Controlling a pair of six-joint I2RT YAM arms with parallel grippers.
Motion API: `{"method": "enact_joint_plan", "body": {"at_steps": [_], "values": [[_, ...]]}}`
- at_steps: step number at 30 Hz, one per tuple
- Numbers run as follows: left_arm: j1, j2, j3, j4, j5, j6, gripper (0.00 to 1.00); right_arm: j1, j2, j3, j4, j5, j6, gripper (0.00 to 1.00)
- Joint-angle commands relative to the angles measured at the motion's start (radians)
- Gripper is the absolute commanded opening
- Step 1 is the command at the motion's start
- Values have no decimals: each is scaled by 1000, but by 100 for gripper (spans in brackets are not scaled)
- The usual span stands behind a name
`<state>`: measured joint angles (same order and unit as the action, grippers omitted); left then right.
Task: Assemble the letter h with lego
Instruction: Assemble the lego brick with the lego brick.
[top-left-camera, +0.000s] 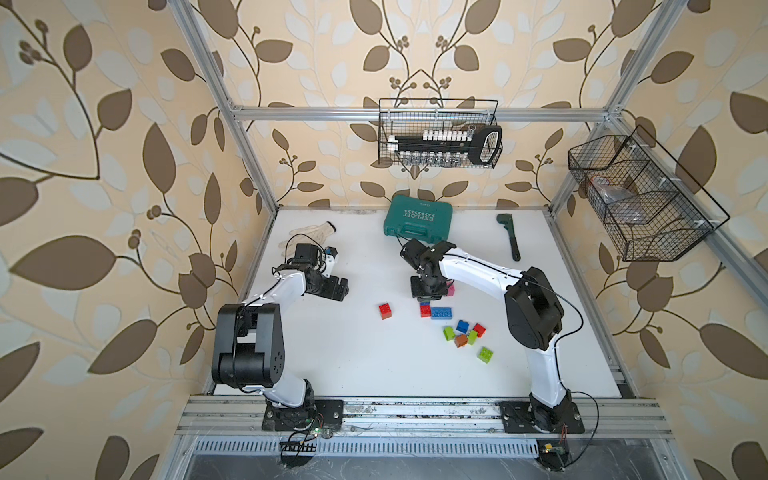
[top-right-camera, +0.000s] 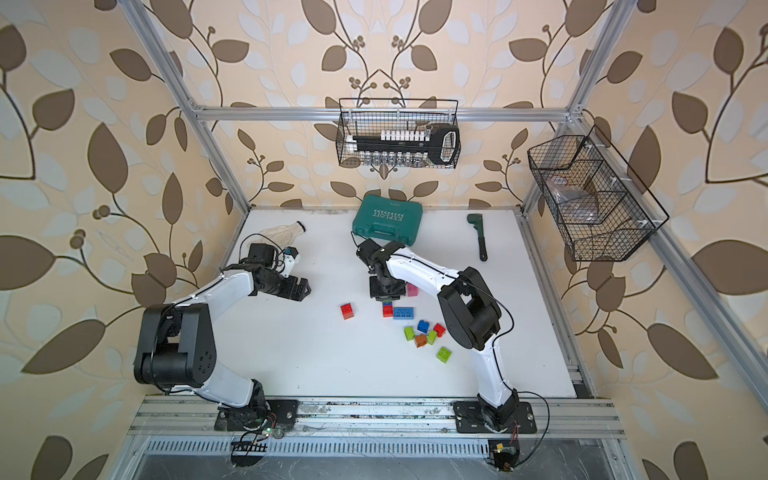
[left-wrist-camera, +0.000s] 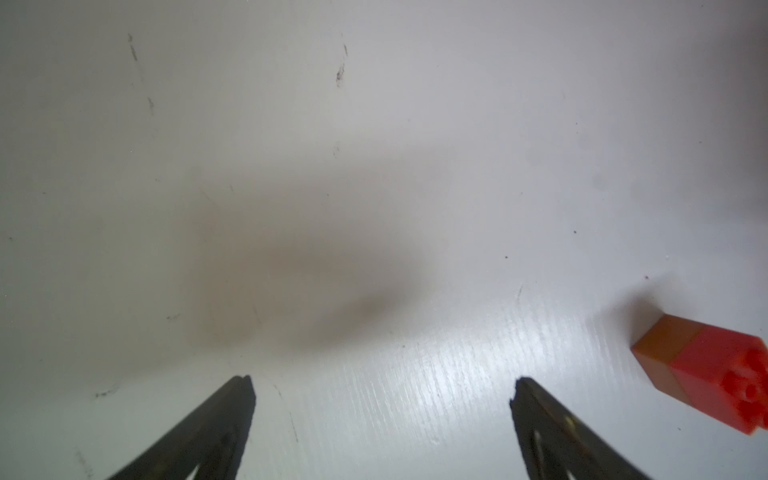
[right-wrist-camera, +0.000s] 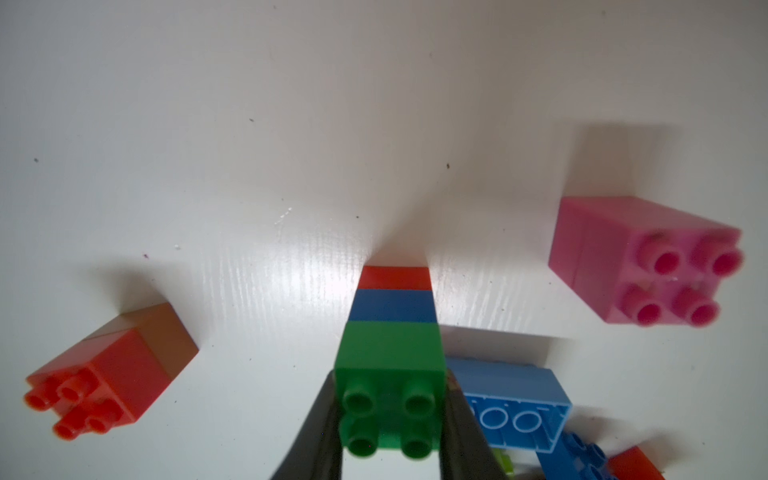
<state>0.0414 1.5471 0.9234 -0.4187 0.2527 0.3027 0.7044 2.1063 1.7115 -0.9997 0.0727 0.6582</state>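
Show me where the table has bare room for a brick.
Bare: the wide front patch of the white table, before the small coloured plastic bricks; also between the teal plastic case and the dark green wrench. Crowded: around the right end effector, amid those bricks.

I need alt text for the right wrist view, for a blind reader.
The right gripper grips the green brick atop a blue and red stack on the table. A pink brick, a red-orange stack and a light blue brick sit nearby.
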Motion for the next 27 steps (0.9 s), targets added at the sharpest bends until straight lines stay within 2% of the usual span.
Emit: {"method": "enact_joint_plan", "body": {"at_steps": [1, 10, 13, 17, 19, 27], "values": [[14, -9, 13, -11, 6, -7, 99, 6, 46, 40, -31, 15, -34, 33], [14, -1, 19, -19, 20, -10, 99, -20, 90, 43, -23, -4, -43, 48], [14, -6, 9, -9, 23, -7, 99, -20, 96, 42, 4, 2, -46, 47], [14, -5, 18, -20, 26, -9, 99, -21, 106, 48, 19, -1, -42, 35], [14, -10, 7, -9, 24, -5, 99, -22, 97, 60, 7, -3, -45, 34], [14, -3, 15, -16, 36, -7, 99, -74, -82, 88, -80, 3, -96, 31]]}}
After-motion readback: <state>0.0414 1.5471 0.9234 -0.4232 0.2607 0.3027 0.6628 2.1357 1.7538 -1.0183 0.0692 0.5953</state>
